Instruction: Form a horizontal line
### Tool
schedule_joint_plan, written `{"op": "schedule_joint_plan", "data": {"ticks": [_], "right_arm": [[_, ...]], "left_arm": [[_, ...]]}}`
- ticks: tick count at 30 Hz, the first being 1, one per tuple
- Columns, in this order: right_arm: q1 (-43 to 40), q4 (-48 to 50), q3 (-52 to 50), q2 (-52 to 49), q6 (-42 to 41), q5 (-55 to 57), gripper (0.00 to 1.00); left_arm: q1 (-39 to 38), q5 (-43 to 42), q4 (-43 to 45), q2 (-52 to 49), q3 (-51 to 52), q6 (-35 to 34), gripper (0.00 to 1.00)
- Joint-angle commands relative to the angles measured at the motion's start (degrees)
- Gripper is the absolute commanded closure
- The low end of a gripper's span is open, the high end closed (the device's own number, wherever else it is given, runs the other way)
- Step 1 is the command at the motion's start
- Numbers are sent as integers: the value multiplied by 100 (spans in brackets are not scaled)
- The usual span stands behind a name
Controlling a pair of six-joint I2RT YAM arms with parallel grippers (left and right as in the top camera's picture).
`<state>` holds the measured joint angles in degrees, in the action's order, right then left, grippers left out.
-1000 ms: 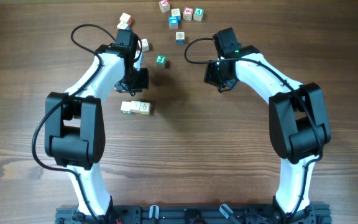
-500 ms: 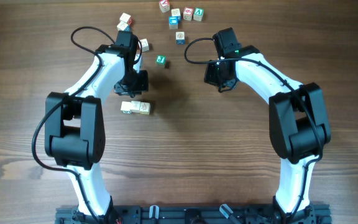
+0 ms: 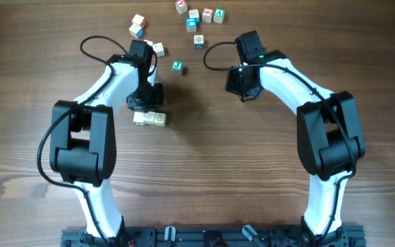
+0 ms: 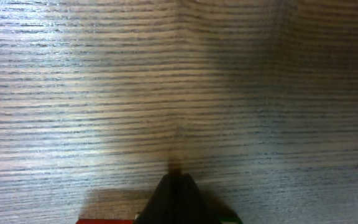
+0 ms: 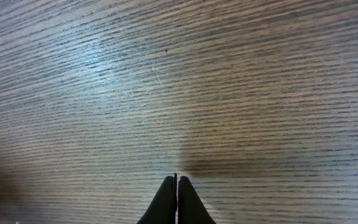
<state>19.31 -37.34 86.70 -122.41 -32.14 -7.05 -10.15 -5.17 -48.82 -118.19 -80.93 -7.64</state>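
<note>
A short row of pale wooden letter cubes point(image 3: 151, 119) with faint green marks lies touching edge to edge, left of the table's middle. My left gripper point(image 3: 145, 101) hangs just behind the row, its fingers shut and empty. In the left wrist view the shut fingertips point(image 4: 176, 182) point at bare wood, with a red cube edge point(image 4: 104, 221) and a green cube edge point(image 4: 232, 219) showing at the bottom. My right gripper point(image 3: 243, 88) is shut and empty over bare table, as the right wrist view point(image 5: 176, 183) shows.
Loose letter cubes lie at the back: two at the left point(image 3: 137, 26), one pale point(image 3: 158, 49), one green point(image 3: 177, 66), one blue point(image 3: 198, 41), and a cluster point(image 3: 201, 14) at the far edge.
My left gripper has moved a little toward me, closer to the row. The right arm has not moved.
</note>
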Motion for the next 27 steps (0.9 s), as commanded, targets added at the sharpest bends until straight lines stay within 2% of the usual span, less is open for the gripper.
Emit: {"op": "schedule_joint_plan", "data": {"ticks": [1, 27], "right_arm": [[15, -22, 17, 181, -85, -17, 95], [15, -24, 17, 181, -85, -20, 95]], "left_arm": [[4, 74, 15, -87, 37, -55, 96], [4, 74, -120, -87, 37, -181, 96]]}}
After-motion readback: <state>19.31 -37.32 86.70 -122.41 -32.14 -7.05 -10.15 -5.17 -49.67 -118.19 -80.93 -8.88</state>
